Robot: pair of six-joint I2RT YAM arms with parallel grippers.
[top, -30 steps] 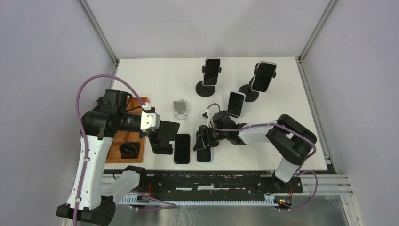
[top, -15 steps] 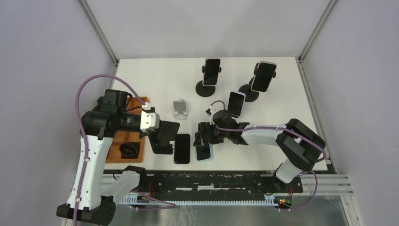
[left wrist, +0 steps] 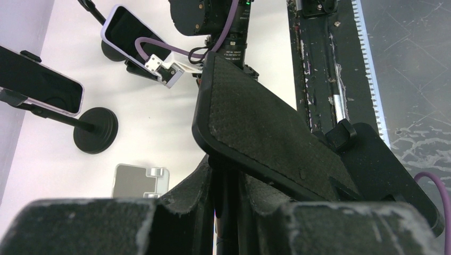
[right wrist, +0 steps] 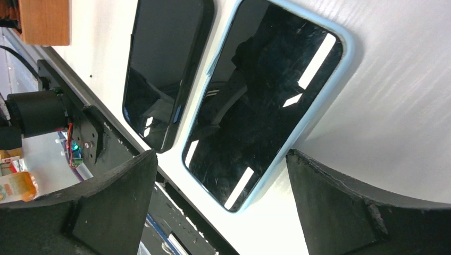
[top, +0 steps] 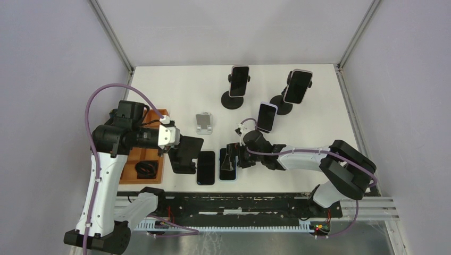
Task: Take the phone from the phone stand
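The light-blue-cased phone [top: 228,170] [right wrist: 266,101] lies flat and face up on the white table, near the front edge. My right gripper [top: 232,158] [right wrist: 223,212] hovers low over its near end, open, with the fingers [right wrist: 367,207] on either side and not touching it. The black phone stand [top: 189,150] [left wrist: 266,138] is empty, its textured plate tilted. My left gripper [top: 177,151] [left wrist: 228,212] is shut on the stand's stem, just under the plate. The stand is held up in the air, above the table.
A black phone [top: 206,167] [right wrist: 165,69] lies flat beside the blue one. Three more phones sit on stands at the back [top: 239,81] [top: 297,86] [top: 267,117]. A small silver stand [top: 204,122] is mid-table. A wooden tray [top: 139,155] lies on the left.
My right gripper has opened and let go of the light-blue phone, then drawn back slightly to the right. The phone now lies flat. The left arm and stand have not moved.
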